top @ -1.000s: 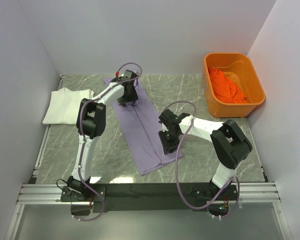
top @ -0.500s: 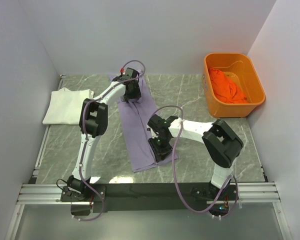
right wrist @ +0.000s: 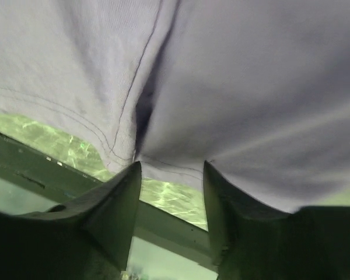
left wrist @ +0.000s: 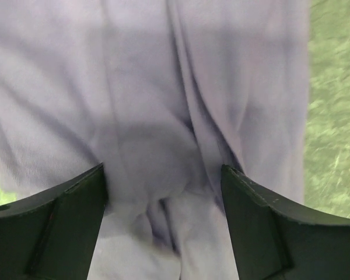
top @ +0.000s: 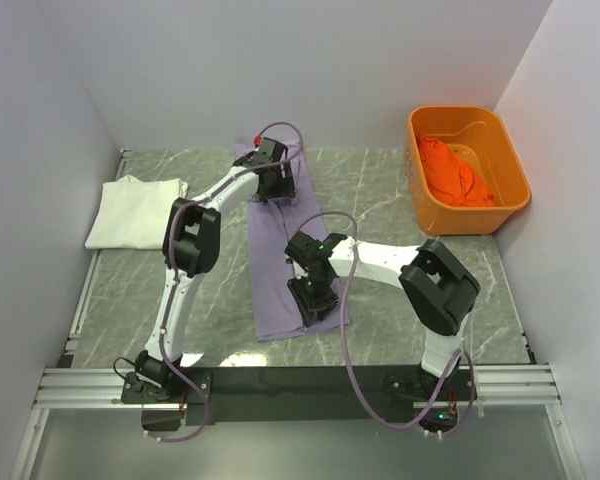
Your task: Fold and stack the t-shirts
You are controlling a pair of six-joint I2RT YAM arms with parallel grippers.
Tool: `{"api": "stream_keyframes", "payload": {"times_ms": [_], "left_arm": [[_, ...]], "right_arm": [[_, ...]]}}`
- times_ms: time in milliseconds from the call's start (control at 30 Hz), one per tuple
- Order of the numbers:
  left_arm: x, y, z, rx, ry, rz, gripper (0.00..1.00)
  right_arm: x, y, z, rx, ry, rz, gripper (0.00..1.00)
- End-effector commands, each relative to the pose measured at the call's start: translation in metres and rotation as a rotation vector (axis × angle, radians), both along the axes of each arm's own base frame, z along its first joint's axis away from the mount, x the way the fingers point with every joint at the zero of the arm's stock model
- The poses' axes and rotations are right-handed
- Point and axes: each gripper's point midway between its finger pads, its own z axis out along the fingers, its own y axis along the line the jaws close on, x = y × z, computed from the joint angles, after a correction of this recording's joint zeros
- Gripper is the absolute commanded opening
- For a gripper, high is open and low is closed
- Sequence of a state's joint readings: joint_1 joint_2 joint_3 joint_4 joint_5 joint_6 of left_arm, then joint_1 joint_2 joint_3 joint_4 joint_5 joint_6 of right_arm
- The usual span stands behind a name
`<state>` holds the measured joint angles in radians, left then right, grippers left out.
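The lavender t-shirt (top: pixel 270 270) lies as a long narrow folded strip running from the far middle of the table toward the front. My left gripper (top: pixel 277 185) sits low over its far end. In the left wrist view that gripper (left wrist: pixel 163 172) is open, its jaws wide apart with wrinkled lavender cloth (left wrist: pixel 163 87) under and between them. My right gripper (top: pixel 315 298) is at the strip's near end. It (right wrist: pixel 171 169) is open, with the stitched hem of the shirt (right wrist: pixel 251 76) lying at its fingertips. A folded white t-shirt (top: pixel 135 210) rests at the far left. The orange t-shirt (top: pixel 455 170) is crumpled in the tub.
The rigid orange tub (top: pixel 470 215) stands at the far right against the wall. Grey marble table (top: pixel 380 190) shows between the strip and the tub. Walls close in the left, back and right. The black rail carrying the arm bases (top: pixel 300 385) runs along the front edge.
The lavender strip has swung straighter: its far end went right with the left gripper, its near end left with the right gripper. Both sets of jaws have spread wider.
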<state>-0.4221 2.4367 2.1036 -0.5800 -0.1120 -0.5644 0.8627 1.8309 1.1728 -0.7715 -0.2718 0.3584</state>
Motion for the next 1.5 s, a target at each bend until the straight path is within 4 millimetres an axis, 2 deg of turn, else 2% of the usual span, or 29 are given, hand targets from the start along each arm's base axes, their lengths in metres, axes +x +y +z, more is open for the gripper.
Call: {"api": "stream_keyframes", "payload": {"times_ms": [0,67,100,167,200,233,267,300,333,367,400,433,467,533,567,600,700,767,900,967,1167,1467], "left_arm": [[-0.008,0.025,0.053,-0.012,-0.048,0.105,0.84],[-0.012,0.040,0.083,0.005,-0.101,0.174,0.85],[-0.022,0.046,0.108,-0.003,-0.130,0.193,0.86],[-0.042,0.056,0.121,-0.005,-0.111,0.241,0.86],[-0.063,0.062,0.130,-0.010,-0.100,0.245,0.87],[-0.076,0.066,0.129,-0.010,-0.081,0.253,0.87],[-0.092,0.066,0.127,-0.016,-0.056,0.262,0.86],[-0.121,0.073,0.119,-0.010,-0.006,0.249,0.85],[-0.138,0.074,0.114,-0.006,0.019,0.238,0.85],[-0.159,0.070,0.125,-0.028,0.009,0.222,0.85],[-0.187,0.074,0.099,0.004,0.073,0.204,0.85],[-0.204,0.074,0.093,0.009,0.094,0.191,0.85],[-0.232,0.075,0.084,0.004,0.125,0.183,0.84],[-0.261,0.068,0.076,-0.056,0.177,0.161,0.84],[-0.276,0.064,0.072,-0.074,0.197,0.141,0.83],[-0.297,0.063,0.065,-0.103,0.236,0.114,0.83],[-0.337,0.062,0.048,-0.107,0.321,0.094,0.82],[-0.359,0.057,0.037,-0.128,0.385,0.078,0.81],[-0.376,0.043,0.025,-0.157,0.434,0.048,0.80],[-0.384,0.037,0.016,-0.137,0.476,0.022,0.79],[-0.394,0.031,-0.008,-0.055,0.560,0.000,0.77],[-0.404,0.020,-0.023,0.051,0.619,-0.048,0.75]], "right_arm": [[0.032,0.008,0.045,0.054,-0.195,-0.065,0.55],[0.040,0.005,0.055,0.059,-0.242,-0.111,0.59],[0.045,-0.001,0.061,0.056,-0.281,-0.136,0.60],[0.051,-0.010,0.064,0.054,-0.301,-0.195,0.61],[0.050,-0.017,0.063,0.049,-0.307,-0.213,0.61],[0.050,-0.022,0.062,0.044,-0.310,-0.231,0.61],[0.053,-0.031,0.060,0.034,-0.305,-0.262,0.61],[0.048,-0.040,0.054,0.020,-0.296,-0.275,0.60],[0.049,-0.044,0.051,0.016,-0.296,-0.289,0.60],[0.044,-0.051,0.044,0.007,-0.278,-0.301,0.60],[0.045,-0.056,0.045,0.017,-0.278,-0.324,0.60],[0.046,-0.059,0.043,0.022,-0.277,-0.338,0.60],[0.042,-0.063,0.040,0.025,-0.265,-0.349,0.60],[0.043,-0.069,0.038,0.030,-0.253,-0.374,0.60],[0.037,-0.072,0.034,0.028,-0.227,-0.373,0.60],[0.035,-0.074,0.031,0.024,-0.212,-0.376,0.60],[0.022,-0.076,0.019,0.020,-0.161,-0.366,0.59],[0.021,-0.076,0.013,0.017,-0.153,-0.366,0.56],[0.018,-0.077,0.006,0.009,-0.133,-0.370,0.44],[0.018,-0.077,0.004,0.006,-0.122,-0.365,0.41],[0.015,-0.077,-0.004,-0.017,-0.095,-0.366,0.39],[0.014,-0.077,-0.008,-0.053,-0.078,-0.348,0.39]]}}
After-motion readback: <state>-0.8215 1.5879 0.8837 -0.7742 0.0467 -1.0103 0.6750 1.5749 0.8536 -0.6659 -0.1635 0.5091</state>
